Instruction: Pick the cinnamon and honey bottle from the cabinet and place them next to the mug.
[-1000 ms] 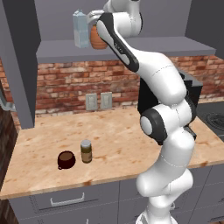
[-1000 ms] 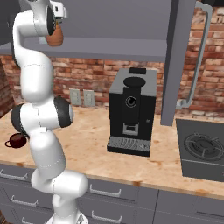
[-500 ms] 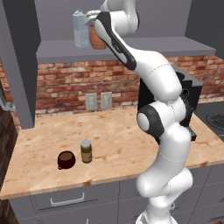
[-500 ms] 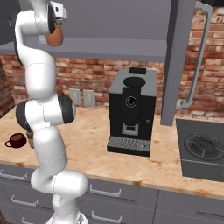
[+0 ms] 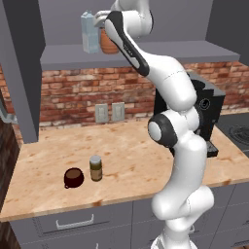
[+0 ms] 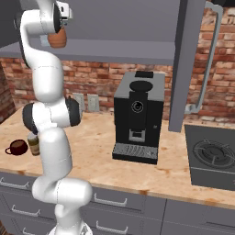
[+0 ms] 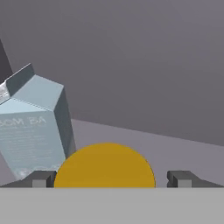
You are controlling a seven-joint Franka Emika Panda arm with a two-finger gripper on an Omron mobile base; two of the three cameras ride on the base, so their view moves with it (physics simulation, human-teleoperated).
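Note:
On the cabinet shelf (image 5: 170,51) the honey bottle (image 5: 108,44) stands right beside a pale blue carton (image 5: 89,31). Its orange body (image 6: 57,39) shows under my hand in the right base view. The hand view looks down on its yellow cap (image 7: 104,164), and my gripper (image 7: 111,179) is open with one fingertip (image 7: 41,179) on each side of the cap, not touching it. Down on the wooden counter the cinnamon (image 5: 96,168) stands upright next to the mug (image 5: 73,177). From the right, the mug (image 6: 17,147) and cinnamon (image 6: 33,143) sit just left of the arm.
The carton (image 7: 33,127) stands close to the left fingertip. A black coffee machine (image 6: 137,114) is on the counter to the right, with a stove top (image 6: 213,156) beyond it. Grey cabinet side panels (image 5: 22,73) frame the shelf. Drawer fronts (image 5: 73,221) run below the counter.
My hand has moved a little left along the shelf and closer over the honey bottle. The jaws have stayed open. Mug and cinnamon have not moved.

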